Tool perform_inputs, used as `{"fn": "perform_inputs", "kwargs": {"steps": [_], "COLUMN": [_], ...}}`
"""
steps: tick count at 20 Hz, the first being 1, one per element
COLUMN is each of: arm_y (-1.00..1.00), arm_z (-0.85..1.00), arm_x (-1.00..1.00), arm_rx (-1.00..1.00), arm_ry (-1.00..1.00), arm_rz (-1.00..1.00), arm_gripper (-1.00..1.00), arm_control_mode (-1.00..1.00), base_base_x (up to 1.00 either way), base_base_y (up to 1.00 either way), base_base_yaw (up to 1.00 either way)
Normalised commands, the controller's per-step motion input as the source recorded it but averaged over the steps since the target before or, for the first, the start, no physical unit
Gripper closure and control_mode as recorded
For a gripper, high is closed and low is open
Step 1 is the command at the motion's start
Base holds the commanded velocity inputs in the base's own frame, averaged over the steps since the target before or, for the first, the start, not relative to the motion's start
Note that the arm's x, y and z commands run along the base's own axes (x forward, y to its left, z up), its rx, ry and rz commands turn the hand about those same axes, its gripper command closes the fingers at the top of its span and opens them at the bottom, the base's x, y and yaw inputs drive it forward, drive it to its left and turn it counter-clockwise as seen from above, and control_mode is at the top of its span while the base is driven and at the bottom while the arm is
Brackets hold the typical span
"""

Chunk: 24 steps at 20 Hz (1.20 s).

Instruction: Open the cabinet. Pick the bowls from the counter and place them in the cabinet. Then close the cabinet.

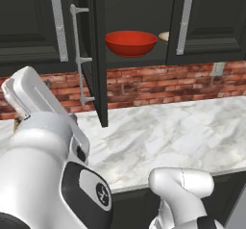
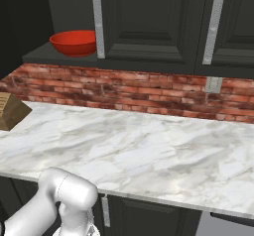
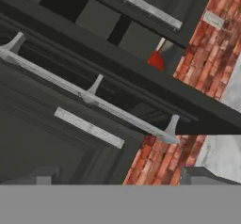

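- Both bowls sit inside the cabinet (image 1: pixel 139 11): the red bowl (image 1: pixel 131 42) at centre, the tan-rimmed bowl (image 1: pixel 164 36) peeking at its 3 o'clock; a brown block sits on the table (image 1: pixel 182 132).
- Closing remains, probably the left door (image 1: pixel 98 55) first.
- The claw (image 3: pixel 117 176) gapes wide, holding nothing; the open door's handle (image 3: pixel 89 96) slants across the hand view.
- Push the door's face squarely.

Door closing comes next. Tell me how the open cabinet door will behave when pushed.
The open door looks like a rigid panel, so it should swing rather than flex. Its bar handle stands off the panel and may catch the fingers.
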Motion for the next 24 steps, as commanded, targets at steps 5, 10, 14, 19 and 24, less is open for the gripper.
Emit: {"fn": "perform_inputs", "kwargs": {"steps": [5, 10, 14, 19, 24], "arm_y": [0.04, 0.04, -0.04, -0.15, -0.05], "arm_z": [0.0, -0.09, -0.29, -0.21, -0.01], "arm_x": [0.48, 0.5, 0.52, 0.6, 0.5], "arm_rx": [-0.01, -0.01, 0.0, 0.0, 0.0], "arm_ry": [-0.16, -0.16, -0.14, -0.14, -0.08], "arm_rz": [-0.24, -0.2, -0.17, -0.14, -0.08], "arm_gripper": [-1.0, -1.0, -1.0, -1.0, -1.0], "arm_control_mode": [-1.0, -1.0, -1.0, -1.0, -1.0], "base_base_x": [0.0, 0.0, 0.0, 0.0, 0.0], "base_base_y": [0.0, 0.0, 0.0, 0.0, 0.0], "base_base_yaw": [0.0, 0.0, 0.0, 0.0, 0.0]}}
